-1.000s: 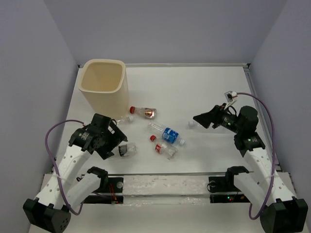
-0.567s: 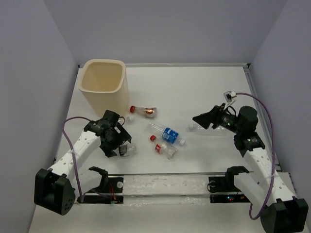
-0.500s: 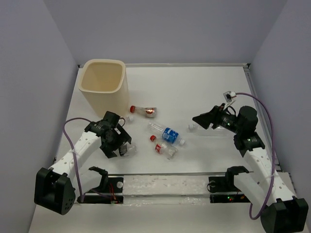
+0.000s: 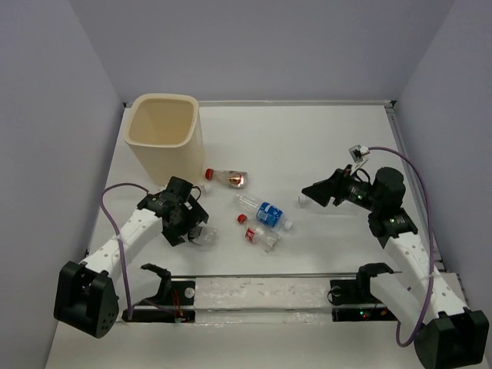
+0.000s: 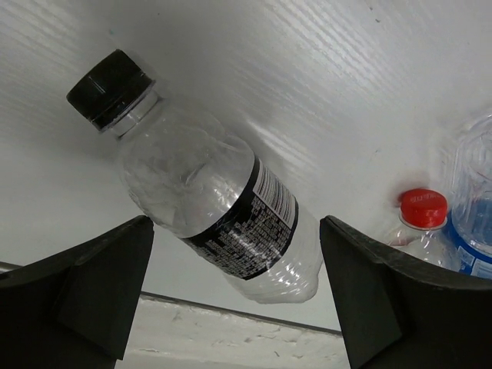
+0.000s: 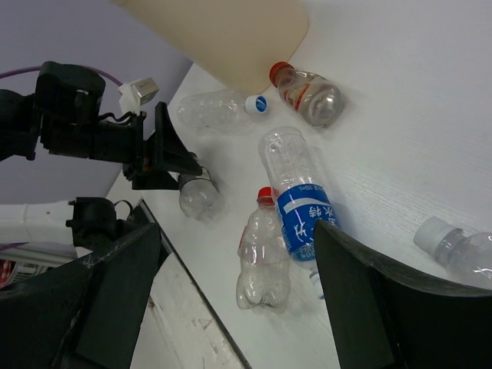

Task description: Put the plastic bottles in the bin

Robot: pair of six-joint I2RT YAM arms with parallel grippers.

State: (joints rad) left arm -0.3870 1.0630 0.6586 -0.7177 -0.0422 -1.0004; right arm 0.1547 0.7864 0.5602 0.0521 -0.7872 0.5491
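Top: bin (image 4: 163, 131) stood at 10 o'clock on the tabletop (image 4: 307, 138); left gripper (image 4: 194, 231) low at 7 o'clock, right gripper (image 4: 310, 192) at 3 o'clock | Left wrist: gripper spread wide, black-capped bottle (image 5: 207, 204) lying between its fingers | Right wrist: gripper spread wide, empty; blue-label bottle (image 6: 300, 204) at centre, white-capped bottle (image 6: 453, 246) at 4 o'clock.

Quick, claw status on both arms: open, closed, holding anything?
Left claw: open, one finger on either side of the black-capped bottle, not gripping it.
Right claw: open, holding nothing.
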